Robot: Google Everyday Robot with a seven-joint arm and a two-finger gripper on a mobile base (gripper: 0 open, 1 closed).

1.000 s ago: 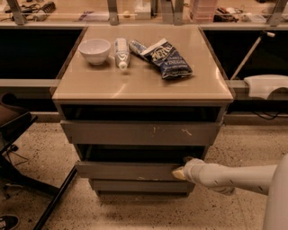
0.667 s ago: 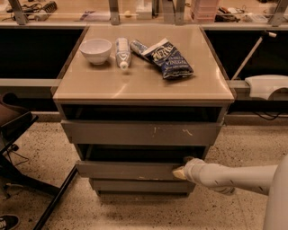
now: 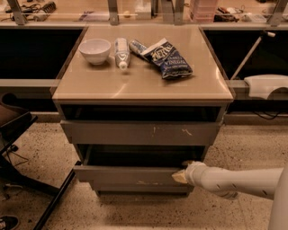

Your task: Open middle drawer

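Speckled terrazzo floor (image 3: 40,148) surrounds a beige-topped drawer cabinet (image 3: 144,85). Dark chair (image 3: 15,121) stands near left. Cluttered counter (image 3: 67,10) spans the far side. Gripper (image 3: 180,176) sits low at the cabinet's right front

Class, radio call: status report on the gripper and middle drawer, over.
Status: gripper at right front corner of middle drawer. Drawer partly out. Low black chair leg near its left corner.

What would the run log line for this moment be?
middle drawer: partly open | gripper: at right end of drawer front | step: opening not finished
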